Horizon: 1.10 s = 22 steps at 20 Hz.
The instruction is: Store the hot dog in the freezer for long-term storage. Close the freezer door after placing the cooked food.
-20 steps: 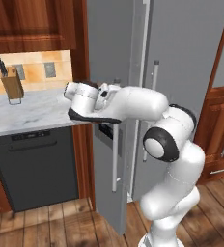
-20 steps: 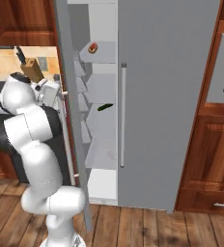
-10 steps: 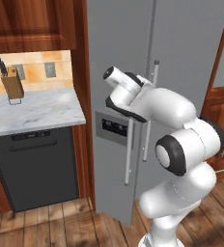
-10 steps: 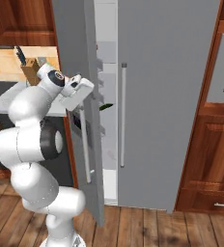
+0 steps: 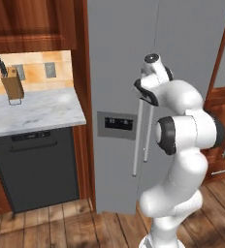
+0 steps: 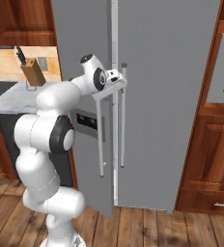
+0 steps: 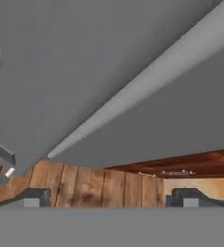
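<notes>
Jaws: spread wide on my white arm's gripper (image 7: 106,197), holding nothing.
Freezer door: tall matte grey door with dark dispenser panel (image 6: 87,96), nearly shut.
Hot dog: hidden, I judge inside.
Risk: hand beside long bar handle (image 6: 100,140) may catch it.

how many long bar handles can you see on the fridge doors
2. One on the freezer door, the left handle; the other on the plain right door, the right handle, beside the door seam.
</notes>
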Available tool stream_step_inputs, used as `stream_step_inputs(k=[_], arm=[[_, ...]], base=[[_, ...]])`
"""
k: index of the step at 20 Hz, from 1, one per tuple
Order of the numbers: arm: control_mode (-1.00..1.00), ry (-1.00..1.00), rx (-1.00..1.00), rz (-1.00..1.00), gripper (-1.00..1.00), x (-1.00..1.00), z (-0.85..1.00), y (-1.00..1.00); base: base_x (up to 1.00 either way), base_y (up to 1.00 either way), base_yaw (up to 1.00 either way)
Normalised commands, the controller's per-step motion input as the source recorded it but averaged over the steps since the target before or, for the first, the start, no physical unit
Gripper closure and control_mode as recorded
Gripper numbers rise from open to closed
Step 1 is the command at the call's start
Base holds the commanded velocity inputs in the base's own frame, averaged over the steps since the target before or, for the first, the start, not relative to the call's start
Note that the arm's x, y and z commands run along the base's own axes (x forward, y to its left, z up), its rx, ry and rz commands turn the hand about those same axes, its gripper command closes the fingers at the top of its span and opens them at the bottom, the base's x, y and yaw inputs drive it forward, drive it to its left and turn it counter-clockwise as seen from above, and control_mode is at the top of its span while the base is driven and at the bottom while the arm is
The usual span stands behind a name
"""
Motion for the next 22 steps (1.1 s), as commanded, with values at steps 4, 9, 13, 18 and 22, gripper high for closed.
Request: stream_step_inputs(k=[4, 9, 13, 18, 22], arm=[[-1.0, -0.03, 0.28, 0.11, -1.0, 0.64, 0.38, -0.38], [-1.0, -0.13, 0.27, -0.01, -1.0, -0.25, 0.47, 0.07], [-1.0, -0.12, 0.26, -0.07, -1.0, -0.33, 0.33, 0.47], [-1.0, -0.13, 0.34, -0.09, -1.0, -0.06, 0.03, 0.57], [-1.0, 0.0, 0.1, -0.1, -1.0, -0.18, 0.0, 0.41]], base=[[0.0, 0.0, 0.0], [0.0, 0.0, 0.0], [0.0, 0.0, 0.0], [0.0, 0.0, 0.0], [0.0, 0.0, 0.0]])
